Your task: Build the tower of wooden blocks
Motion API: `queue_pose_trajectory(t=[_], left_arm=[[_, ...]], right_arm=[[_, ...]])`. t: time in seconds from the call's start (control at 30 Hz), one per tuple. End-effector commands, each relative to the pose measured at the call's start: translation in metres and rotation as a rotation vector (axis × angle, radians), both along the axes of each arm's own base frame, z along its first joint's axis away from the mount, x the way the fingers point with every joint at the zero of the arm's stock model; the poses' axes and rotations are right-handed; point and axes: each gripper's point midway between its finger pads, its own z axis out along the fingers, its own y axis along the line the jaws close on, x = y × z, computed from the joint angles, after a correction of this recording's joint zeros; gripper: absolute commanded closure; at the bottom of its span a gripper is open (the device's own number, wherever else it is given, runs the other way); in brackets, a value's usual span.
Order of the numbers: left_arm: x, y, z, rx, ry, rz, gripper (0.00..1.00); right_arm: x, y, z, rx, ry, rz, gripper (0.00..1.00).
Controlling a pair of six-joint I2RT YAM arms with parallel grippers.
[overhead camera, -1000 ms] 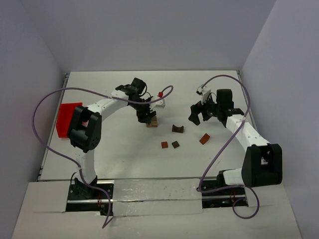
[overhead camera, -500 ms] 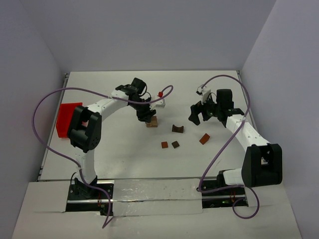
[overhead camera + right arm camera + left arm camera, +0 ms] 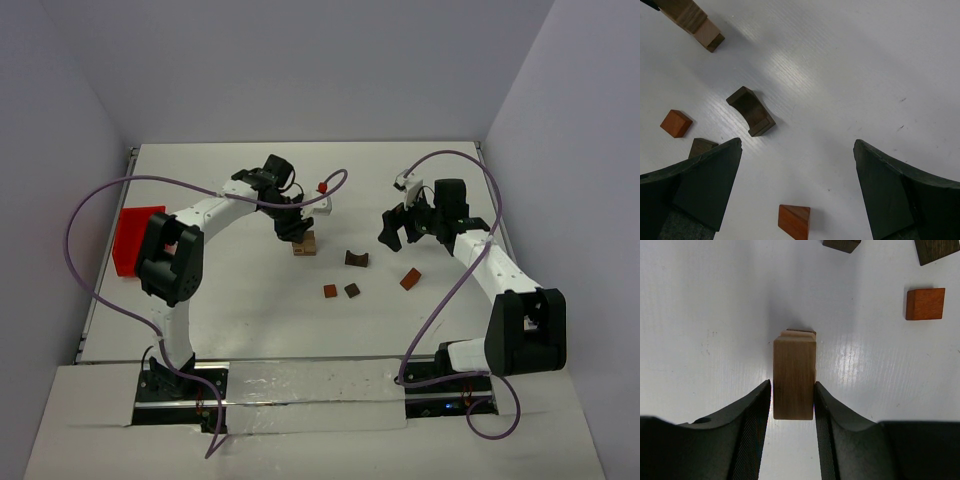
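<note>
Top view: the tower stands mid-table, and we make out at least two pieces in it. The left gripper is right over it. That arm is stretched forward from its base and bent inward at the wrist, fingers pointing down.

Four loose pieces lie right of the tower, nearer the bases:
- dark arch block, closest to the tower
- reddish cube and dark cube, side by side
- reddish wedge, farthest out

We judge the build early: a base plus one, four left to place.

The right gripper hangs well right of the tower, beyond the arch block, with its wrist turned toward the tower. The red bin is far left of the tower, out of play.

Left wrist: the fingers pinch a tan block on both long sides, the gap narrow and the pads on the wood. It sits over a lighter block whose edge just peeks out past it. We can't tell whether its weight already rests there. Alignment looks near square.

Right wrist: jaws are wide with nothing between them. The tower shows at the upper left corner. The loose pieces lie on the near side of the tower, under the gripper, all apart from each other.
</note>
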Motion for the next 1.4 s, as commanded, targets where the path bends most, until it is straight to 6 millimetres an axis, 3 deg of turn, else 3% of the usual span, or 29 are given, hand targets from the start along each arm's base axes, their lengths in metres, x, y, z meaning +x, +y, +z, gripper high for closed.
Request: queue_pose_trajectory(t=[0.0,0.23,0.4,0.47,1.37], left_arm=[[0.0114,-0.0130,0.0232,-0.062,-0.050,-0.007,0.53],[0.0061,-0.0143,0.0219,-0.059,-0.042,-0.021,0.51],[0.0041,-0.0132,0.0221,-0.062,-0.049,-0.026,0.28],[0.0039,-0.0131,0.0236,-0.063,-0.053,-0.028,0.26],[0.0051,-0.0149,0.0161,-0.056,-0.040,-0.031,0.45]], right_arm=[[0.0048,0.0031,0.0031,0.001,-0.019,0.015,0.00],[0.0048,0.0029,0.0028,-0.001,-0.020,0.016,0.00],[0.0047,0.0029,0.0022,0.000,-0.018,0.015,0.00],[0.0053,0.0027,0.0024,-0.001,-0.018,0.015,0.00],[0.0041,0.0034,0.0011,0.000,-0.013,0.019,0.00]])
